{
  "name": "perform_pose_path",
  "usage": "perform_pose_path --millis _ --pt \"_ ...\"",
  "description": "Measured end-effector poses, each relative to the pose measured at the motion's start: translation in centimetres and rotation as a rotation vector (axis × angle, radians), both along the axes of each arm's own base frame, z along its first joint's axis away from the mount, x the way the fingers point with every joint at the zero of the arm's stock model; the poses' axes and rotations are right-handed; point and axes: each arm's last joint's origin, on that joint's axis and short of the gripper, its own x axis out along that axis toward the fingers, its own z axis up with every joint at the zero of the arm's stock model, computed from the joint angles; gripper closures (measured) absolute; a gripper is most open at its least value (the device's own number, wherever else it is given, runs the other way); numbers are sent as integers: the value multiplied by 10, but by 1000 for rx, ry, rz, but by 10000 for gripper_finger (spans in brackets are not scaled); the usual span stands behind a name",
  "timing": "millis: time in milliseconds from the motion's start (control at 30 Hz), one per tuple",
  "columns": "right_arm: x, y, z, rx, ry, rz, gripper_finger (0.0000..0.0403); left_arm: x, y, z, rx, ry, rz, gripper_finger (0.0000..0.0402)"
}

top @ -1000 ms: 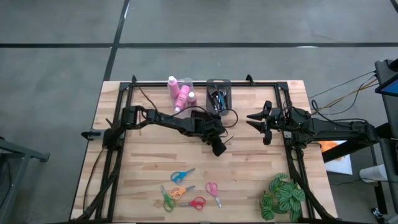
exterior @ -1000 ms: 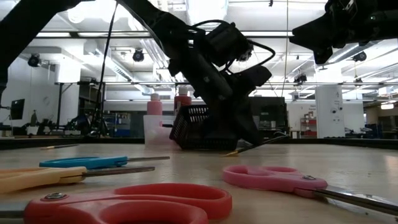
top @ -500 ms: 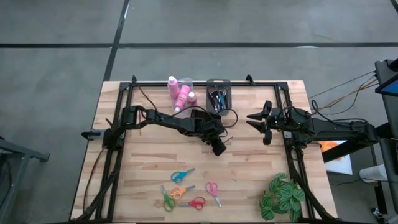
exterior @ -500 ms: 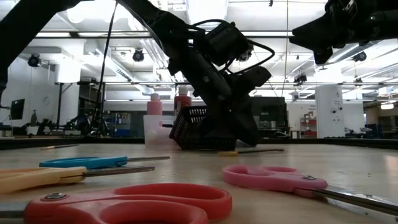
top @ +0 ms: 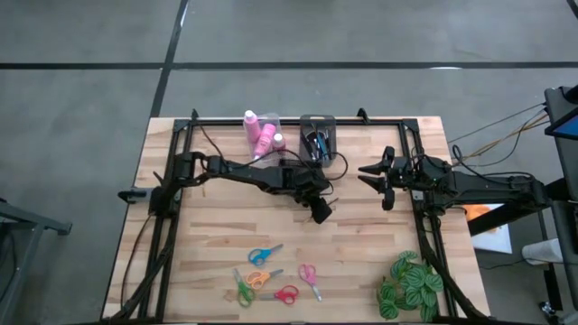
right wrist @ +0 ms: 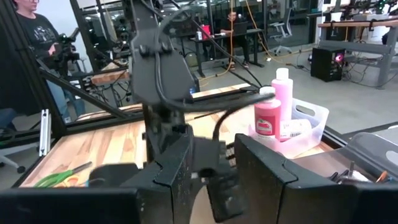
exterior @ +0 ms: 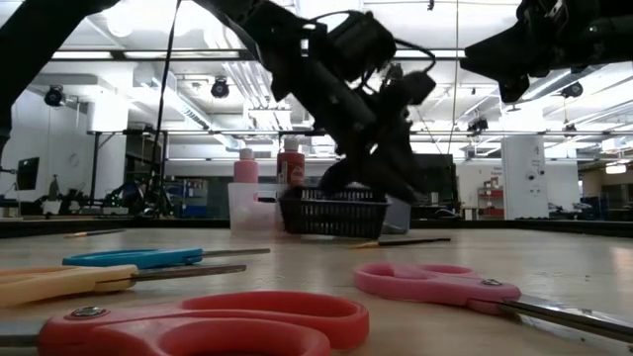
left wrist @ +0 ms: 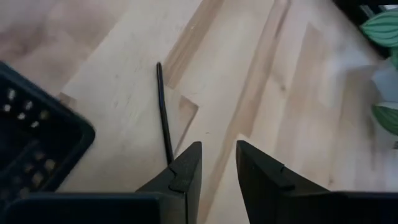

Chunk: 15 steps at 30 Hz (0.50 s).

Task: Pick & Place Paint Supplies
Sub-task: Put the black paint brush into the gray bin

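Two arms are being shown over the wooden table (top: pixel 208 235). The left gripper (left wrist: pixel 216 163) is being held above the middle of the table, just in front of the black bin (top: pixel 317 135); its fingers (left wrist: pixel 186 171) are being kept slightly apart, with nothing between them. One thin black paintbrush (left wrist: pixel 164 115) is lying flat on the wood just ahead of those fingers, beside a corner of the black bin, untouched. More brushes are being kept inside the grey see-through bin behind that one. Three pink bottles (top: pixel 263 134) with white caps, two standing and one tipped over, are sitting in the clear bin (right wrist: pixel 305 130) at the table's far edge, next to the black one. Five scissors (top: pixel 269 275) with coloured handles are lying scattered on the near part of the table, well apart from both grippers; in the low view the red pair (exterior: pixel 208 318) and the pink pair (exterior: pixel 435 282) are lying closest to the camera. The right gripper (top: pixel 383 181) is being held off to the right side, waiting, its fingers (right wrist: pixel 180 168) a little apart and empty. A green leafy plant (top: pixel 411 284) is sitting at the near right corner.
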Motion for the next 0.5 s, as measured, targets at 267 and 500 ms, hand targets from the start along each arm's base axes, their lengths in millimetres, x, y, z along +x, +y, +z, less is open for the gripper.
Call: perform_pose_path --millis 267,500 --pt "0 0 -1 2 13 0 282 -8 1 35 42 -50 -1 299" --pt "0 0 -1 2 15 -2 282 -23 8 87 117 -157 67 299"
